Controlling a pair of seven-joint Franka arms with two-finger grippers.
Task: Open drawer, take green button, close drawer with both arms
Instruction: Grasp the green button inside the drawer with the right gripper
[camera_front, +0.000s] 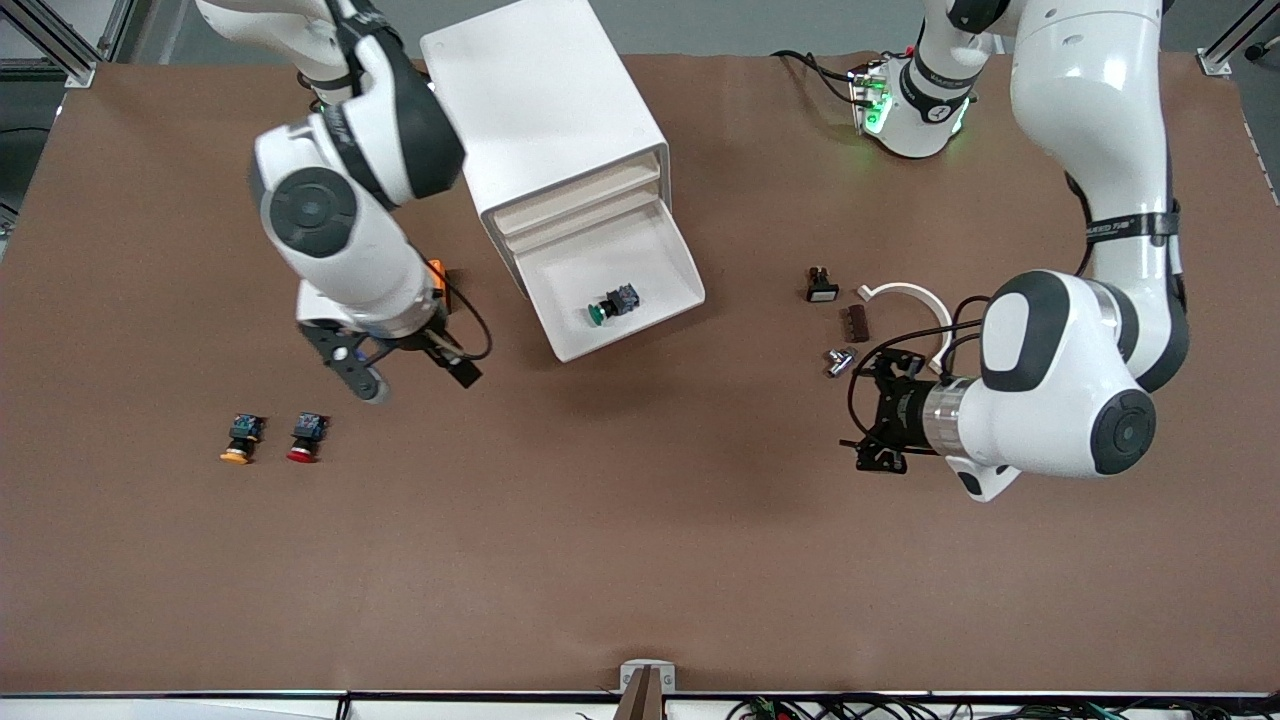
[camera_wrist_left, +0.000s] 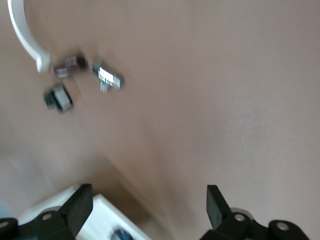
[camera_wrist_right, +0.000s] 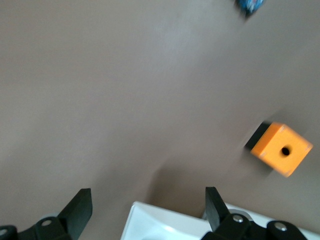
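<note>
Now both end effectors, left (camera_front: 872, 420) and right (camera_front: 410, 375), gape wide, empty.

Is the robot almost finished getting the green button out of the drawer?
Not yet. Done: the bottom drawer is pulled open. The green button lies inside it, untouched. The right gripper and left gripper are both open and empty over bare table. Left: grab the button, lift it out, push the drawer shut.
</note>
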